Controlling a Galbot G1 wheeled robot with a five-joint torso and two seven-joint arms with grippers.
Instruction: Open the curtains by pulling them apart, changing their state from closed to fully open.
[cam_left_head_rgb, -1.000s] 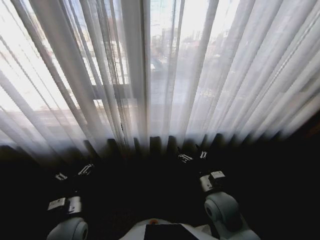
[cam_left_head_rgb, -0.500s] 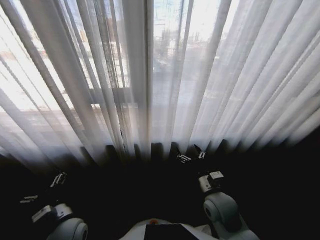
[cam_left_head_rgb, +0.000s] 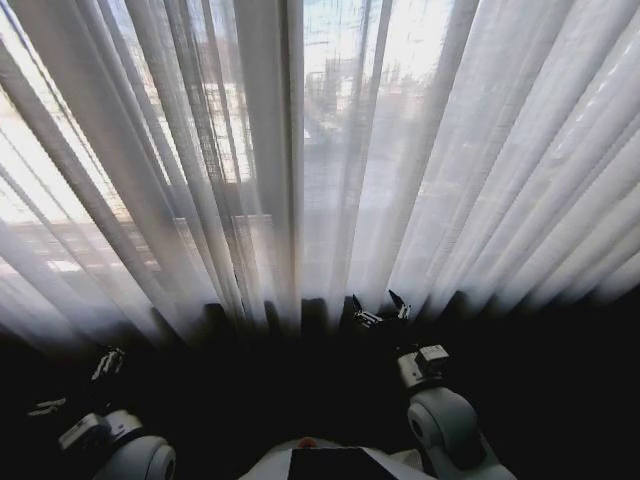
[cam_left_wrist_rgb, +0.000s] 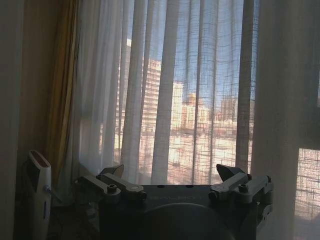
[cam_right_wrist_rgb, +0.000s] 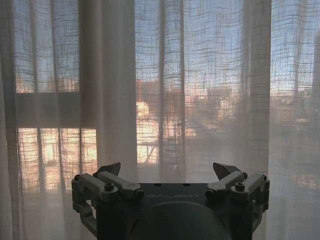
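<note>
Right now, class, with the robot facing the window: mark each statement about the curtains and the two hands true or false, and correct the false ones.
1. The curtains hang closed across the window. True.
2. The right hand grips a fold of curtain. False: it is open, holding nothing, close to the curtains' lower edge.
3. The left hand is open. True.
4. The left hand sits closer to the curtains than the right hand. False: in the head view it is low and out to the left, farther back.
5. Buildings show through the fabric. True.
</note>
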